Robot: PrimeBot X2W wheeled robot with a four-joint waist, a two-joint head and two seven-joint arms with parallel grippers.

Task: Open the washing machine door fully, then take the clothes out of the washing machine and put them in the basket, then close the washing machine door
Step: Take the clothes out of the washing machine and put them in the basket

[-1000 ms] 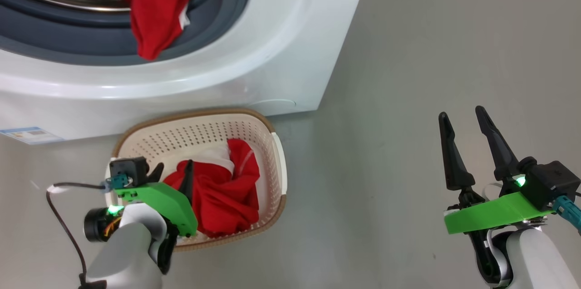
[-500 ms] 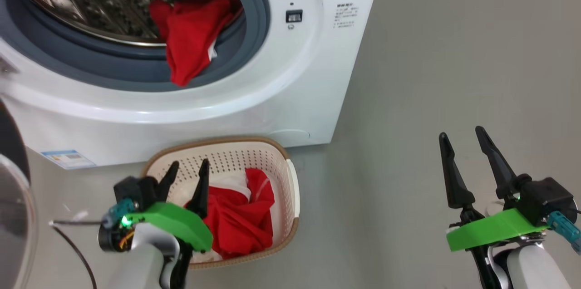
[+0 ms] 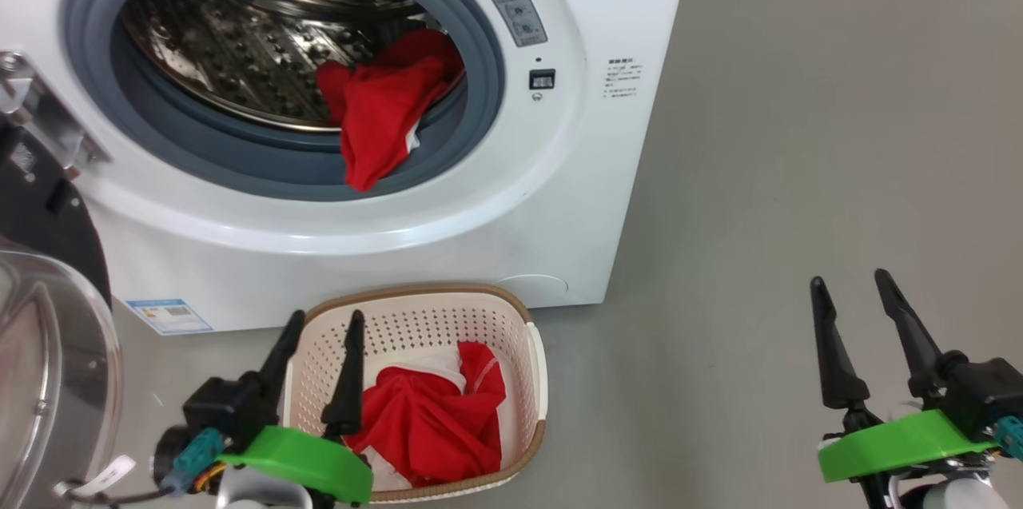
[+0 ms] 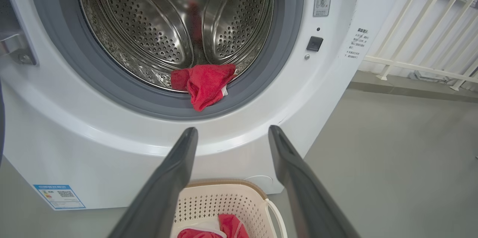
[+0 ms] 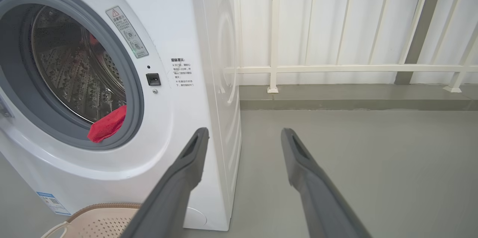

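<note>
Clothes (image 3: 382, 121) lie in two places. One red piece hangs out of the steel drum (image 3: 240, 53) and over the lower right of the grey-blue gasket (image 3: 264, 173). A bunched red heap (image 3: 431, 433) fills the near half of the basket (image 3: 415, 293). White cloth shows at the top of that heap; you may be looking at trim or a separate piece, and the view does not settle it. The rest of the drum that you can see is bare perforated steel.

The basket stands on the floor (image 3: 759, 173) just in front of the washing machine (image 3: 511, 197), below the drum mouth. The washing machine door (image 3: 48, 381) is swung open at your left, with its glass bowl at the edge of the head view.

Your left gripper (image 3: 326, 319) hovers over the basket's left side with its fingers spread and nothing between them, pointing toward the machine. Your right gripper (image 3: 849, 279) is well apart to the right over bare floor, likewise spread and empty.

The floor is smooth grey. A blue label sticker (image 3: 169, 316) sits low on the machine's front, and a white railing (image 5: 336, 69) runs along the pale wall beyond the machine.
</note>
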